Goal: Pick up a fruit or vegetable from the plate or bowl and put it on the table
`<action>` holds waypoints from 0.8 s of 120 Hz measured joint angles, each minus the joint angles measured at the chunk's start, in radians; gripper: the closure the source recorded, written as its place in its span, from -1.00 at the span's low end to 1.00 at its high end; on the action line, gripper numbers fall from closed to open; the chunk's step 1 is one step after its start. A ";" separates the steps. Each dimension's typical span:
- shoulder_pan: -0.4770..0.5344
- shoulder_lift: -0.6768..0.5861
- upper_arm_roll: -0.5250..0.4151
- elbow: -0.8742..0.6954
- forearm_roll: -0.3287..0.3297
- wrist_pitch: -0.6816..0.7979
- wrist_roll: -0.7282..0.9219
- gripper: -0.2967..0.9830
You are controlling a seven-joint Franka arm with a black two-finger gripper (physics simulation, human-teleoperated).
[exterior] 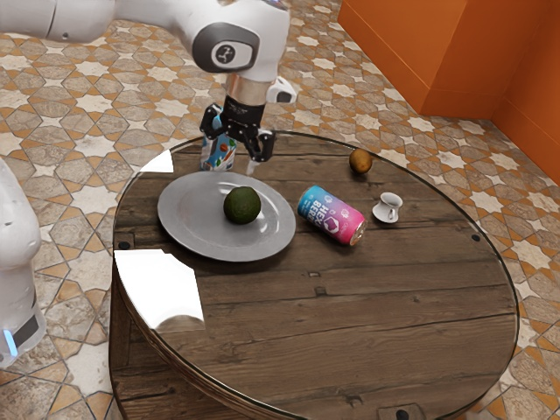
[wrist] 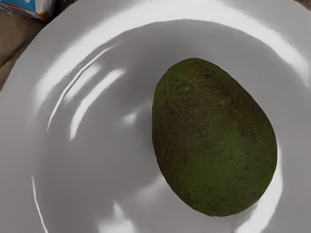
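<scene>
Wooden table [exterior: 394, 306] | plate [exterior: 180, 229] | avocado [exterior: 242, 206] lying, long axis roughly toward carton [exterior: 210, 158]

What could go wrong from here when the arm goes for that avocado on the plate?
The avocado is rounded, so it might roll on the plate as the open gripper closes. The can lies on its side beside the plate; a bump could set it rolling.

The gripper [exterior: 231, 163] partly hides the blue package [exterior: 219, 158], and the wrist view's edges crop it and the plate [wrist: 97, 179].
</scene>
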 joint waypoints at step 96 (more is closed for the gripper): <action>-0.019 0.072 -0.038 -0.095 0.002 0.175 -0.033 -0.54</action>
